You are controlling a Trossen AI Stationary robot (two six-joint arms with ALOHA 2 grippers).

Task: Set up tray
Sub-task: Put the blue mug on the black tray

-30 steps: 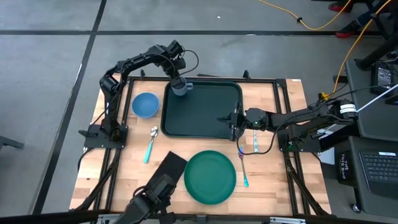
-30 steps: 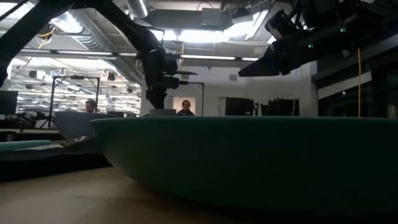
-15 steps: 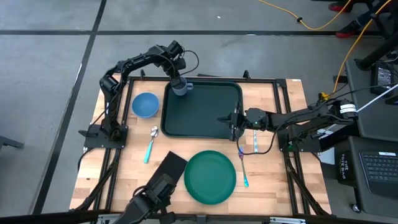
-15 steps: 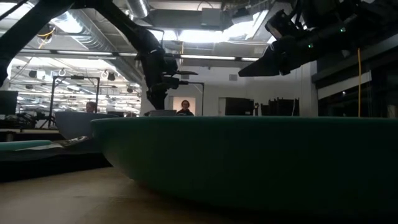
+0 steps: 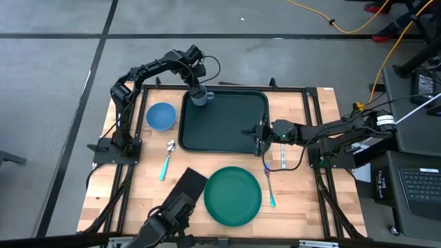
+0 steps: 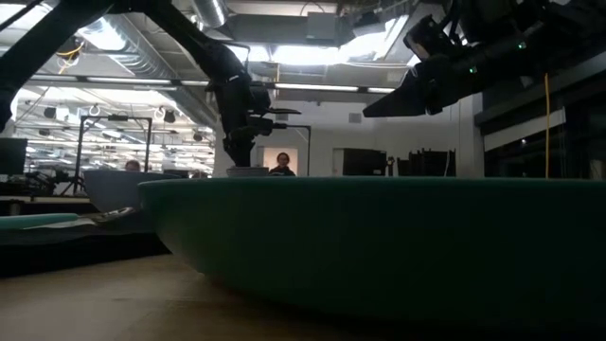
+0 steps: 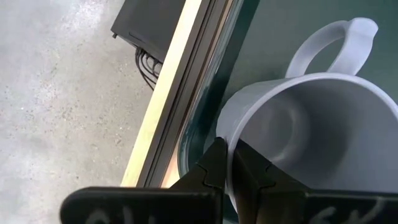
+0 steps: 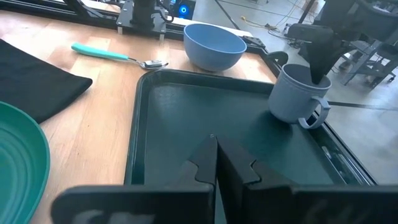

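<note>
Tray (image 5: 224, 122) sits mid-table, far side. Left gripper (image 5: 198, 91) clamped on mug (image 5: 200, 97) rim in tray's far-left corner, close to rim. Right gripper (image 5: 260, 135) pinched together, empty, at tray's right edge. Tray centre bare.

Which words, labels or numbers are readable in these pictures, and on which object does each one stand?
Nothing can be read with certainty.
White handwriting on the left gripper, behind its jaws: cut off by the picture edge, unreadable.
White print on the black box beside the table: too small to read.
Mug and tray: no markings visible.
</note>
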